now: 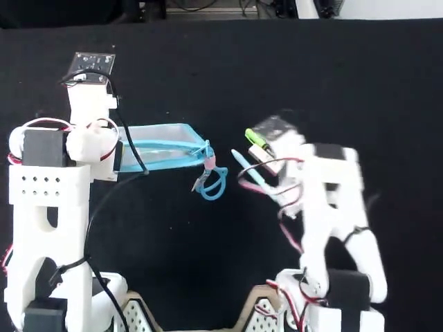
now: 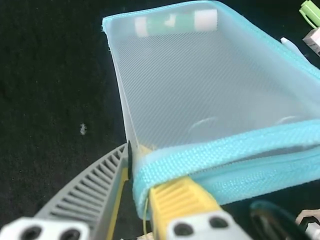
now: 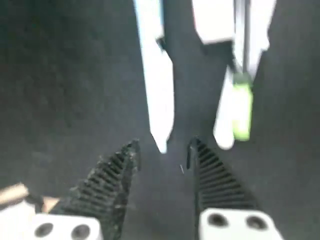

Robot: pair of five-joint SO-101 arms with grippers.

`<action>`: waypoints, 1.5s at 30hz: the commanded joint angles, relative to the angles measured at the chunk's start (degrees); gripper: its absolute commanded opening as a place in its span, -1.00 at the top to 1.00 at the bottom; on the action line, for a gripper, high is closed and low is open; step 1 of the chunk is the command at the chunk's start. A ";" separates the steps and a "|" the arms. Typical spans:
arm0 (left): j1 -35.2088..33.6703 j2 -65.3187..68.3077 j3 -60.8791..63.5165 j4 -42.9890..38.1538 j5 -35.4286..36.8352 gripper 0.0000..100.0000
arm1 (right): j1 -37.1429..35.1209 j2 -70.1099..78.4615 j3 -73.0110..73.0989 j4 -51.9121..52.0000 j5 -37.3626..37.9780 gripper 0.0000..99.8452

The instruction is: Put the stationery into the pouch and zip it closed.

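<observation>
Mesh pouch [image 2: 210, 90], grasped by left gripper [image 2: 141, 167], veils a stick [image 2: 175, 22]; right gripper [image 3: 164, 145] released over blurred pen [image 3: 157, 85].

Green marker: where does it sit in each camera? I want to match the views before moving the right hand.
High view: green marker on the table, right of the pouch.
Left wrist view: green marker beyond the pouch, cut by the frame edge.
Right wrist view: green marker ahead of the open right hand.
Shared landmark: the pale blue pen beside it in all three.
</observation>
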 commanded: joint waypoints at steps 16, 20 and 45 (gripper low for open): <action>0.31 -1.58 -0.31 0.35 0.00 0.94 | -2.90 13.76 1.63 -16.00 -4.22 0.98; 0.31 -1.58 -0.31 0.35 0.00 0.94 | 2.02 8.22 0.57 -9.49 -4.13 0.98; 0.31 -1.58 -0.31 0.35 0.00 0.94 | 48.88 2.42 0.84 -10.99 6.24 0.98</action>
